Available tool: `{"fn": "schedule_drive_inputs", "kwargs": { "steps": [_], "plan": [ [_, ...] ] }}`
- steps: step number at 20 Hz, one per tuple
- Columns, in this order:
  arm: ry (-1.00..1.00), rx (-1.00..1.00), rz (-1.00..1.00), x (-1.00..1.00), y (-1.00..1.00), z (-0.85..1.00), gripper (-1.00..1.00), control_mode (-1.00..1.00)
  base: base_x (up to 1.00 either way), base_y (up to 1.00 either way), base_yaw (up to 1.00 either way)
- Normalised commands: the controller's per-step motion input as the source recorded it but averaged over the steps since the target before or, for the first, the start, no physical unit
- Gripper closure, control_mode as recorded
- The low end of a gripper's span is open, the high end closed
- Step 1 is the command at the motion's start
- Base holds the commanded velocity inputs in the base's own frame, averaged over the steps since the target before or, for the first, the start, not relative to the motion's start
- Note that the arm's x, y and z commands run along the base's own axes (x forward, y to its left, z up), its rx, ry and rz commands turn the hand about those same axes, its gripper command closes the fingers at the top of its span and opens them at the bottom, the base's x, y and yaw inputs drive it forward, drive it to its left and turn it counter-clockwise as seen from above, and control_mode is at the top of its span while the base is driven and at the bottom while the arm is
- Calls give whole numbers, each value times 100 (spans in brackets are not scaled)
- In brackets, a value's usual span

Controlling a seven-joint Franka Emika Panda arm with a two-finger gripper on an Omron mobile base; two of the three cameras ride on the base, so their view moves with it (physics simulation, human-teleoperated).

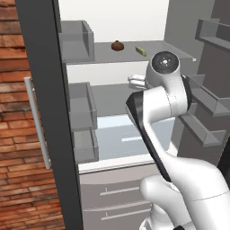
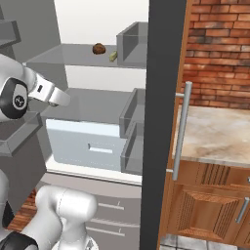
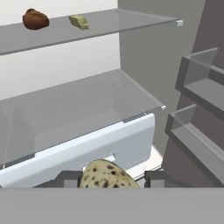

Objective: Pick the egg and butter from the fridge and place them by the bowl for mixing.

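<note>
- The arm [image 1: 179, 179] has glossy white, rounded shells — thick, smooth, tube-like links with no sharp edges.
- Dark, near-black bands run where the white shells meet, most plainly as a long dark strip along the forearm link in the left base view.
- A round dark joint cap [image 1: 164, 62] sits at the top of the upper link, with a small bright glint on it.
- In the right base view another dark round cap [image 2: 14, 99] carries a small white mark.
- The end effector [image 3: 108, 179] has two small, dark grey, blocky fingertips [image 3: 68, 178].
</note>
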Motion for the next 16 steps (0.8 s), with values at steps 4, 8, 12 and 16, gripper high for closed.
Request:
{"fn": "schedule_drive_inputs", "kwargs": {
  "steps": [4,8,12,16],
  "plan": [
    [0,0,0,0,0,0,100,-100,0,0,0],
    [0,0,0,-2,0,0,100,100,-1,0,0],
    [0,0,0,0,0,0,100,100,-1,0,0],
    [0,0,0,0,0,0,100,100,-3,3,0]
  ]
}}
